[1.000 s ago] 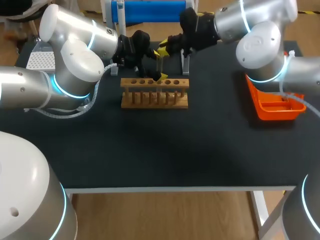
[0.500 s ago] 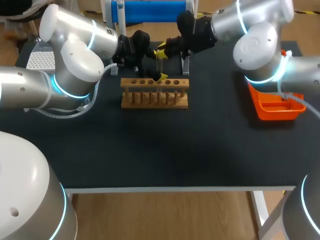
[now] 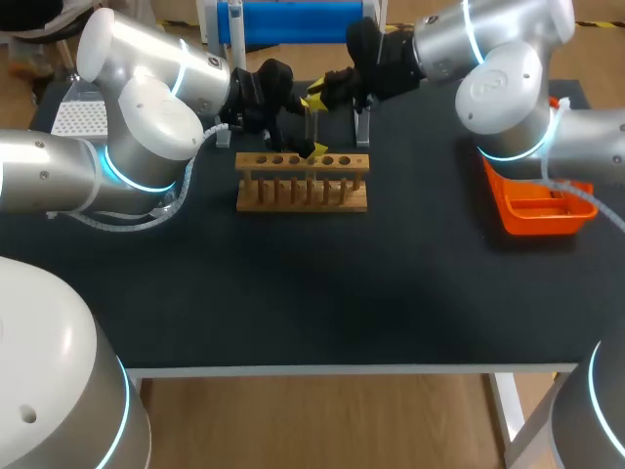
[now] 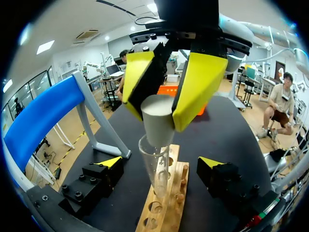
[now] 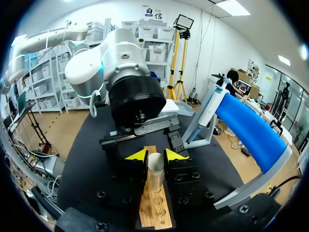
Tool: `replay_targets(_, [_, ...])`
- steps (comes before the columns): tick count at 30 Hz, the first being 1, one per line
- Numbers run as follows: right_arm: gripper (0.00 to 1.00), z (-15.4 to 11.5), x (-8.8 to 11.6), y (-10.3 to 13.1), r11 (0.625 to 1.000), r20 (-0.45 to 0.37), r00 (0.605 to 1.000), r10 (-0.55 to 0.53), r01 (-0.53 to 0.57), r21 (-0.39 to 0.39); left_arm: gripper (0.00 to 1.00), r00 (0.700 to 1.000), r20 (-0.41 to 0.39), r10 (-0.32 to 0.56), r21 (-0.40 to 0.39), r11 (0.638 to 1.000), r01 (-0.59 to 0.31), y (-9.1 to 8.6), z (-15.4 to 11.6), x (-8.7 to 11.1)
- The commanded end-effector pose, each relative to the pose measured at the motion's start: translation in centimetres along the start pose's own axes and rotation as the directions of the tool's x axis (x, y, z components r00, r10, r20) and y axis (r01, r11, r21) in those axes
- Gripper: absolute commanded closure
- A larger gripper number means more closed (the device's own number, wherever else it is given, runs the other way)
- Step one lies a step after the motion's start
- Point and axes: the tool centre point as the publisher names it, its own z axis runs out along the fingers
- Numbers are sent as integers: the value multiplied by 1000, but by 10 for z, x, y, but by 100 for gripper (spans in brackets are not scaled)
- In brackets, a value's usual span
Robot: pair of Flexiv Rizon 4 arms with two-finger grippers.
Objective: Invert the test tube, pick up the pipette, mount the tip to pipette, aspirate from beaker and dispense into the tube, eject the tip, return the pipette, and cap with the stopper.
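Right gripper clamped on stopper, directly above rack; stopper bottom at mouth of test tube standing in rack hole. Left gripper spread wide either side of tube, just above rack, gripping nothing. Risk: stopper off-centre, push tilts unbraced tube or cracks rim

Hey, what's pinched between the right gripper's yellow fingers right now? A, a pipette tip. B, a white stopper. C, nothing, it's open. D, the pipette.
B: in the left wrist view the right gripper has both yellow fingers pressed against a white stopper, held at the mouth of the test tube standing in the wooden rack.
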Motion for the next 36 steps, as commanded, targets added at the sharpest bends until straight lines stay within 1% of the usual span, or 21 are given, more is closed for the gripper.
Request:
replay_targets(1, [100, -1, 0, 0, 1000, 0, 1000, -3, 3, -6, 0, 1000, -2, 0, -2, 1000, 0, 0, 0, 0])
replay_targets(9, [100, 2, -1, -1, 1000, 0, 1000, -6, 6, -3, 0, 1000, -2, 0, -2, 1000, 0, 0, 0, 0])
replay_targets(24, [100, 9, 0, -10, 999, -12, 1000, 1, -1, 32, 0, 1000, -2, 0, -2, 1000, 0, 0, 0, 0])
replay_targets(36, [100, -2, -1, -2, 1000, 1, 1000, 8, -8, 4, 0, 1000, -2, 0, -2, 1000, 0, 0, 0, 0])
